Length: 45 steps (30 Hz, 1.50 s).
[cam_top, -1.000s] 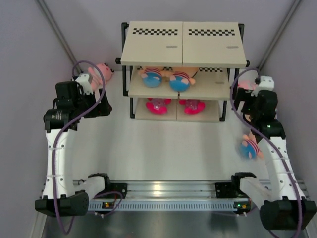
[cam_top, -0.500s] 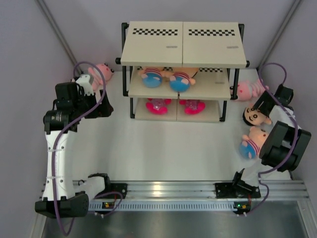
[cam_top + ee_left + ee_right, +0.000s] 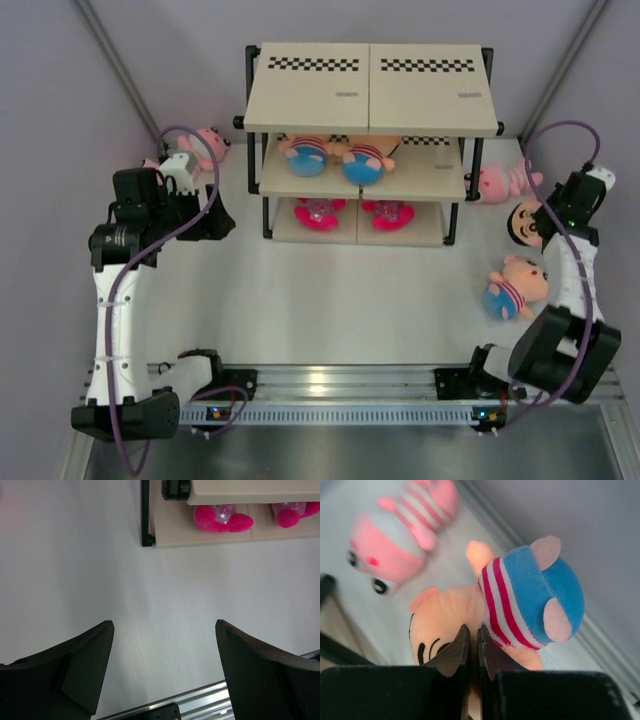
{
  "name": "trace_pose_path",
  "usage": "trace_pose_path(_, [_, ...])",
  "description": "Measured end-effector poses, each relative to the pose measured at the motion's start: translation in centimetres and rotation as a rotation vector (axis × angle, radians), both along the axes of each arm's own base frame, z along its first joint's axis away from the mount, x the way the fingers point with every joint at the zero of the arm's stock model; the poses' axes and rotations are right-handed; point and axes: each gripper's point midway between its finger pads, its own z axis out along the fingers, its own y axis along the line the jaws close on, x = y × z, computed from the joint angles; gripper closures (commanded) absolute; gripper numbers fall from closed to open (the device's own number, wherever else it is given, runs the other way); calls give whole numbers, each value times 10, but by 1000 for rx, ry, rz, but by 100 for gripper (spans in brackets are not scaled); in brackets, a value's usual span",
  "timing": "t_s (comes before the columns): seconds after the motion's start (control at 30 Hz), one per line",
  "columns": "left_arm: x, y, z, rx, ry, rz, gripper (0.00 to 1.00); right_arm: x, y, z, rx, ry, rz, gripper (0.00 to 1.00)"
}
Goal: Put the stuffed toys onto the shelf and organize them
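Stuffed toys occupy two tiers of the shelf in the overhead view: two dolls in striped shirts lie side by side on the middle board, and two magenta toys lie on the bottom board. Right of the shelf, the right pincer grips a black-haired doll, near a pink striped animal lying beside the shelf's right post. Another doll lies on the counter, nearer the arm bases. A second pink striped animal lies at the far left, behind the left arm. The right wrist camera adds what the overhead view cannot show: the fingers are clenched on the side of the doll's peach head, with its blue bottom turned toward the lens and the pink animal blurred beyond. Whether the doll is lifted clear of the counter cannot be told. The left wrist camera shows the left pincer released, its fingers spread wide over the counter, with the magenta toys and a black shelf post at the top of the picture. Compared with half a second earlier, the right arm has stretched toward the right wall, and the doll on the counter, then partly covered by that arm, is in full view. The left arm has barely shifted.
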Motion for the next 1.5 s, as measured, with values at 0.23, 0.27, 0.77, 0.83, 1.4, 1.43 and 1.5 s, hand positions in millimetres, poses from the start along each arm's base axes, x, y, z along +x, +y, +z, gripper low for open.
trace_pose_path(0.23, [-10,-25,1,-31,-31,-189,12,-37,72,204,-283,-438,87,100])
trace_pose_path(0.27, [-13,-29,-1,-30,-33,-217,12,-42,89,224,-292,-482,124,100])
trace_pose_path(0.77, [-41,-84,-37,58,19,-565,3,-118,338,214,4,-347,891,100])
trace_pose_path(0.83, [-42,-92,-38,55,28,-600,1,-134,381,205,77,-360,999,100])
trace_pose_path(1.4, [-29,-129,-2,-69,3,-680,1,-107,530,192,268,-499,1035,100])
trace_pose_path(1.43, [-29,-131,-3,-84,17,-687,1,-107,533,192,271,-502,1037,100])
trace_pose_path(1.5, [-29,-134,-6,-104,38,-696,1,-106,537,189,269,-501,1036,100])
